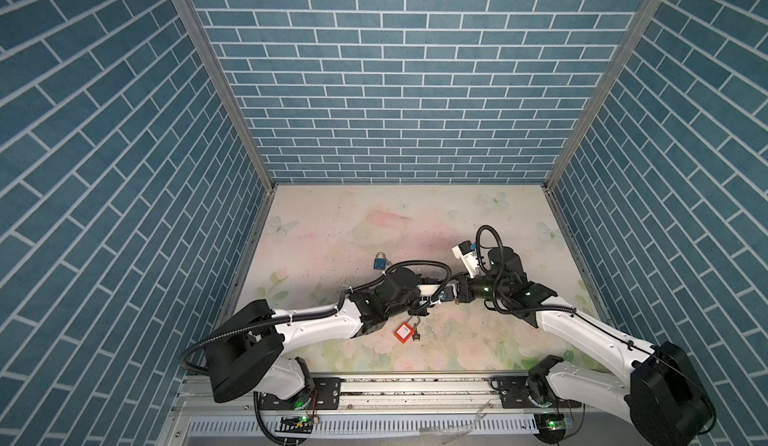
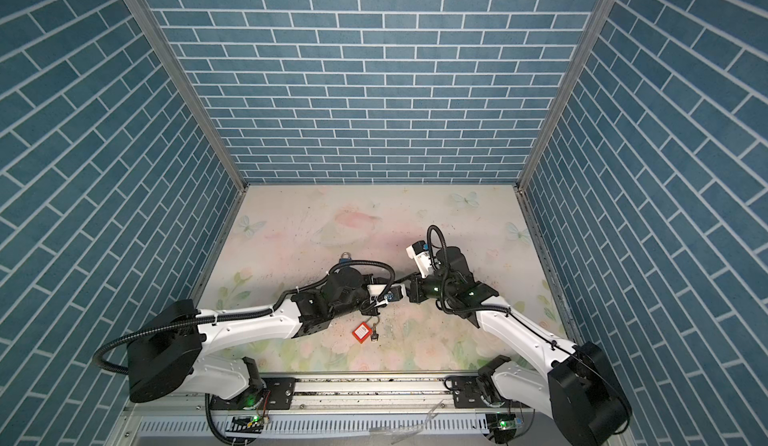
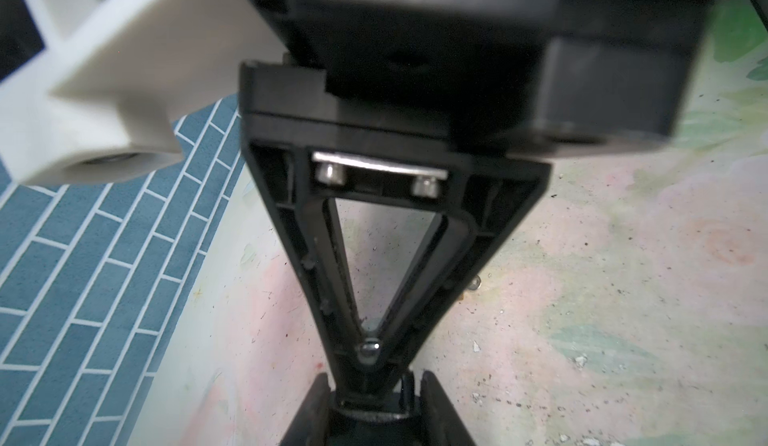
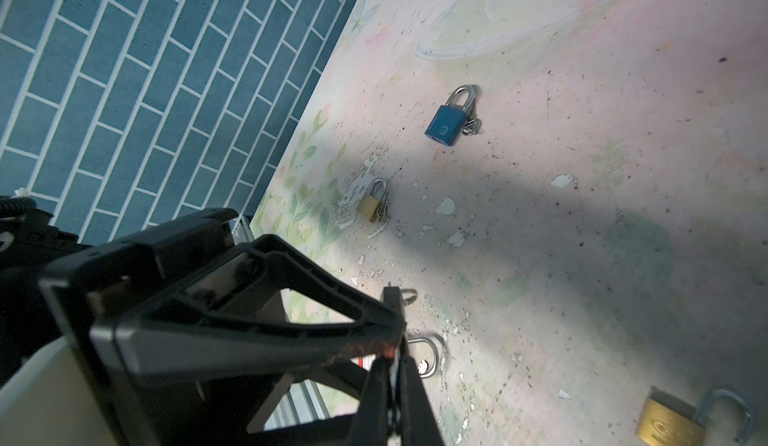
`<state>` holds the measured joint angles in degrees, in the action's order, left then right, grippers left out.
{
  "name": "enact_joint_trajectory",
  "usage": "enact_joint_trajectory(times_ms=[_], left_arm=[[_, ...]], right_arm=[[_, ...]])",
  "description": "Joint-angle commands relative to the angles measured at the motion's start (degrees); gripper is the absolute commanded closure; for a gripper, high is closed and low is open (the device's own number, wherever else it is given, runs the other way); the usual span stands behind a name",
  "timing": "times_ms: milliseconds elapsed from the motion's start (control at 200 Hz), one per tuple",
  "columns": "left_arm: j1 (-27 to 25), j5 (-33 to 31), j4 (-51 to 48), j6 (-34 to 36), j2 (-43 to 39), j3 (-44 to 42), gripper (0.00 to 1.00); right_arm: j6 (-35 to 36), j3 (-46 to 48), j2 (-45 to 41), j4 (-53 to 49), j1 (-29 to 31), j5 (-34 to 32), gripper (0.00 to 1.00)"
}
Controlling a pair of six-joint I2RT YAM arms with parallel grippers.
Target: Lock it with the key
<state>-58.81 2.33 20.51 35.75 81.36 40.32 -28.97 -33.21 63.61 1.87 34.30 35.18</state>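
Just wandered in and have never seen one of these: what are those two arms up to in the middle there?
The left gripper and the right gripper meet tip to tip above the table. The left one is closed on a small dark object, too hidden to name. The right one pinches a small metal piece right next to it, possibly a key meeting a lock. A red padlock, a blue padlock and two brass padlocks lie apart on the table.

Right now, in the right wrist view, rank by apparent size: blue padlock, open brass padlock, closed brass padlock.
1. open brass padlock, but it lies nearest the camera and is cropped, so unsure
2. blue padlock
3. closed brass padlock
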Motion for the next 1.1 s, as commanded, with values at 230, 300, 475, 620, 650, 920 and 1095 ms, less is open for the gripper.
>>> enact_joint_trajectory(times_ms=[230, 300, 475, 620, 650, 920, 1095], left_arm=[[-1.76, -7.64, 12.62, -10.12, -0.35, -0.96, 1.00], [-1.76, -8.48, 12.55, -12.52, -0.09, -1.37, 1.00], [-1.71, -11.55, 12.79, -17.16, 1.38, -0.36, 1.00], [-1.25, -17.44, 13.21, -28.84, 2.74, 2.96, 1.00], [-1.11, -18.14, 13.18, -31.80, 2.86, 3.67, 1.00], [2.31, -22.38, 8.81, -70.34, 2.75, 7.18, 1.00], [7.04, -16.69, 5.15, -94.19, 2.83, 5.82, 1.00]], right_arm=[[3.45, -6.07, -11.06, -12.13, -1.34, -13.07, 0.70], [3.56, -6.38, -14.51, -11.61, -2.20, -14.52, 0.61], [4.07, -5.65, -21.40, -9.08, -2.87, -16.33, 0.43], [4.65, -0.07, -25.72, -3.79, -2.84, -16.84, 0.42], [4.76, 1.66, -26.59, -2.07, -2.85, -16.58, 0.42], [1.52, 15.20, -28.87, 14.31, -2.67, -15.49, 0.44], [1.02, 14.99, -21.26, 17.41, -2.01, -15.14, 0.47]])
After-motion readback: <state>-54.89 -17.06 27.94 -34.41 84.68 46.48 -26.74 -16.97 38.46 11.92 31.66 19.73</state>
